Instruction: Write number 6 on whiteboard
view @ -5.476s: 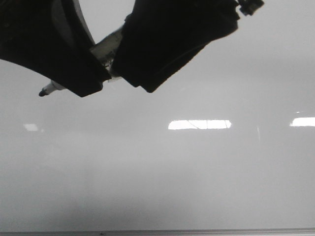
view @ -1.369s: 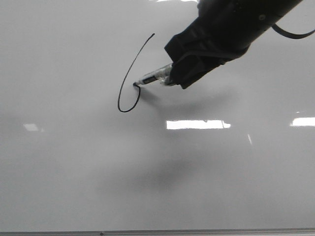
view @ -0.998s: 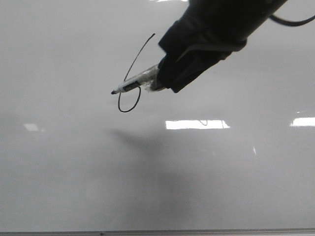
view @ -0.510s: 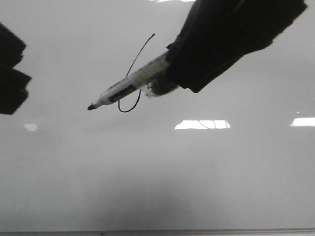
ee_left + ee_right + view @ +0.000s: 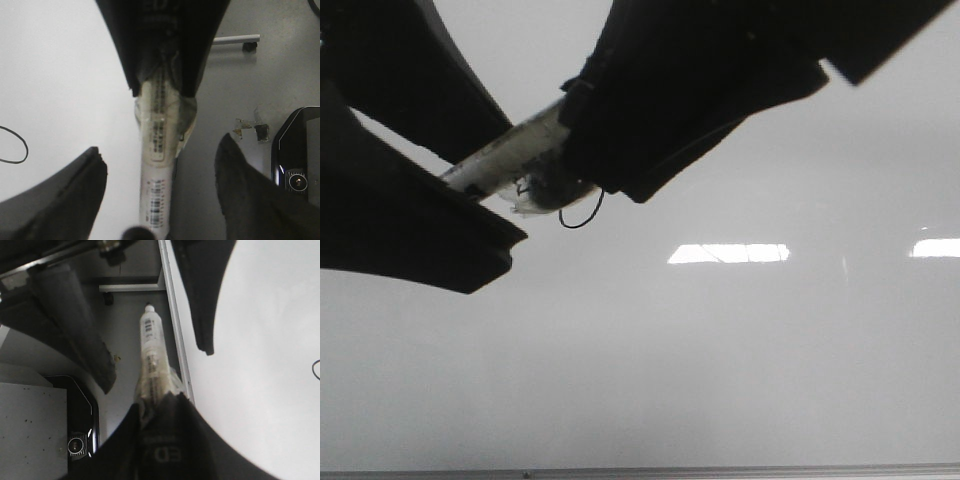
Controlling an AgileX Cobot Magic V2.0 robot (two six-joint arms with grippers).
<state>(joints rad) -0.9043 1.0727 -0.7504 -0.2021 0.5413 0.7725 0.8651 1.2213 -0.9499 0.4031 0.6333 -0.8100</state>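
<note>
The whiteboard (image 5: 740, 340) fills the front view. The number 6 is mostly hidden behind the grippers; only the bottom of its loop (image 5: 582, 221) shows. My right gripper (image 5: 595, 150) is shut on a white marker (image 5: 510, 155) and holds it off the board. My left gripper (image 5: 515, 180) is open, with one finger on each side of the marker's front end, not touching it. In the left wrist view the marker (image 5: 157, 185) lies between the spread fingers (image 5: 70, 195). The right wrist view shows the marker (image 5: 151, 350) sticking out of my right gripper (image 5: 160, 400).
The board's light grey edge strip (image 5: 175, 340) runs beside the marker in the right wrist view. A black device (image 5: 300, 150) lies off the board on the grey floor. Bright light glints (image 5: 728, 253) sit on the board.
The right gripper lifted the marker off the finished stroke and swung it left. The left gripper came in from the left, and its open fingers now flank the marker.
</note>
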